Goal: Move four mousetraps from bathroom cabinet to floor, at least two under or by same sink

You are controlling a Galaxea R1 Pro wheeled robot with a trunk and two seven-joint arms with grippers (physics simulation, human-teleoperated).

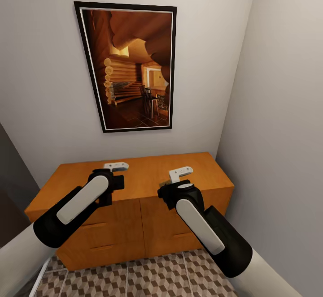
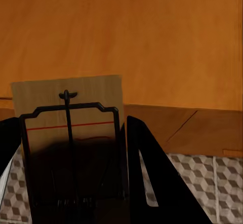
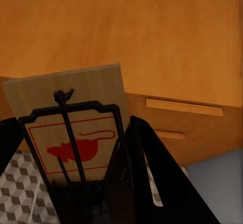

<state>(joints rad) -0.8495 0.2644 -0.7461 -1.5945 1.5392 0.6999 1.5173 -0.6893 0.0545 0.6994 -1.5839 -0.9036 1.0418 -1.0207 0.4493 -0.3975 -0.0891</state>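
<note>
Both arms reach forward from the robot's shoulders, black and white, over the front of the cabinet (image 1: 134, 189). Each end effector is clamped on a mousetrap.

Seen from the left wrist, the left end effector (image 2: 71, 203) has its dark fingers (image 2: 152, 173) pressed against the two long edges of a mousetrap (image 2: 71, 127). That board is pale wood with a black wire frame and a thin red line across it, and it sticks out straight ahead between the fingers. Beyond its far end lies the orange cabinet top; the cabinet's front and a strip of the bathroom floor (image 2: 202, 178) with its cube pattern show beside the finger.

Seen from the right wrist, the right end effector (image 3: 86, 203) grips a second mousetrap (image 3: 76, 127) the same way, one black finger (image 3: 157, 173) tight along its edge. This board carries a red mouse drawing inside a red outline under the black wire. Past its tip is the cabinet top, and off to the side the cabinet front with two slot handles (image 3: 185, 107), one above the other. Patterned floor shows beside the other finger.

From the head camera the left end effector (image 1: 116, 167) and the right end effector (image 1: 181, 174) hover over the cabinet top, well apart from each other, the right one nearer the side wall. The held boards are hard to make out from here. Above the cabinet hangs a framed picture (image 1: 130, 68) of a log interior on the wall.
</note>
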